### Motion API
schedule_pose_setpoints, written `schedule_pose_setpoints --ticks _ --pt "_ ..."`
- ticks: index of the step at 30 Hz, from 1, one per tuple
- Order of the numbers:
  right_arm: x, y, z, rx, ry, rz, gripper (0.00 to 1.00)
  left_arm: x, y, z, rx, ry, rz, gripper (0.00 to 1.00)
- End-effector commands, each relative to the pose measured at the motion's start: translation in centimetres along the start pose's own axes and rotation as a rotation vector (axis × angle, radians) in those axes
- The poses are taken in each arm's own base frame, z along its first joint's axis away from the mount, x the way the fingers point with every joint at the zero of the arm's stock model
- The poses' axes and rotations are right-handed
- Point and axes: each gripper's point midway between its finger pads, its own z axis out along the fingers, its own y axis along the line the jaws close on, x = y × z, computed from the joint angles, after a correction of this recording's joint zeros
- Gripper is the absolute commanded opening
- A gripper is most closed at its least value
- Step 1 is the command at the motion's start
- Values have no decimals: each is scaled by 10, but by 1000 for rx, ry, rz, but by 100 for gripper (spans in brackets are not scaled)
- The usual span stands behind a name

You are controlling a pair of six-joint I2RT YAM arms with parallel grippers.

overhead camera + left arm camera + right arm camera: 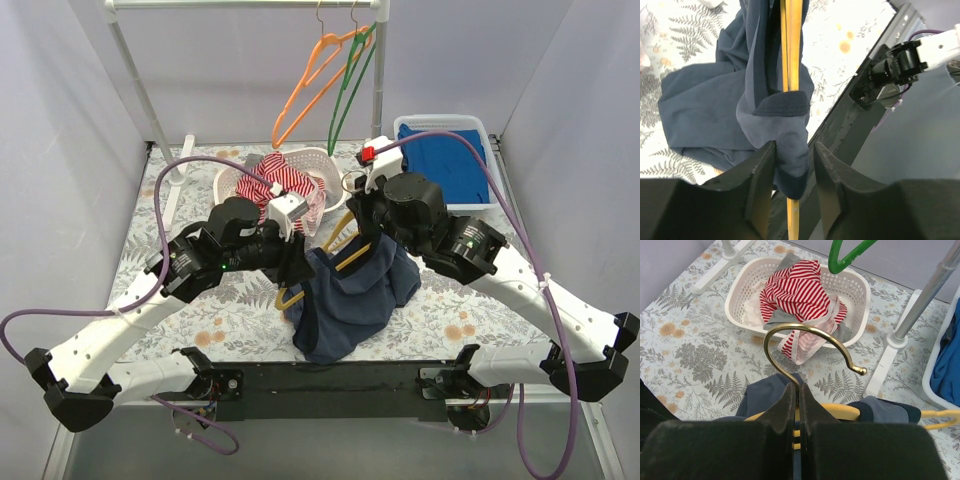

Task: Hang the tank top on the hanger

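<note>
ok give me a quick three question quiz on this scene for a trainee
1. True or false: the right hand is shut on the hanger just below its hook.
2. What lies on top in the white basket? A) a red-and-white striped garment B) a pair of shoes C) a toy car
3. Fill in: the navy fabric between the left hand's open fingers belongs to the ____.

Key: 1 true; 2 A; 3 tank top
</note>
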Motion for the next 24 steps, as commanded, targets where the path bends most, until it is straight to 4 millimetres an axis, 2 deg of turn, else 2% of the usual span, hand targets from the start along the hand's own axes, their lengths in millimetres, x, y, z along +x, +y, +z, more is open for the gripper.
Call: schedule_pose_setpoints --ticks 1,5,6,8,9,13,14,18,21,22,24 --pt "-33 4 -2 -11 -97 48 1 12 8 4 -60 23 -16 33" --pt "-31 5 1 -15 -91 47 1 16 17 8 -121 10 -33 20" --pt "-30 5 1 -14 -90 48 1 14 19 9 -134 -3 -34 14" --pt "-29 5 2 -12 -85 47 1 16 26 9 -169 -22 -46 8" --pt "-29 4 2 -11 -87 50 1 14 27 10 -179 -37 -44 2" --pt "-22 7 2 -32 -73 44 1 12 41 5 -252 -93 -58 0" --pt "-21 9 0 -46 -74 40 13 9 39 2 -247 -118 -60 0" --pt "-13 17 -8 -122 -85 28 44 13 40 1 -247 -119 -62 0" --pt "-1 17 -16 -154 -95 22 57 11 39 -1 -241 -141 -64 0" --pt "-2 15 -23 -161 -115 27 60 13 39 -1 -239 -142 -63 0" --pt "14 9 -23 -144 -98 24 61 11 39 -4 -242 -162 -61 0"
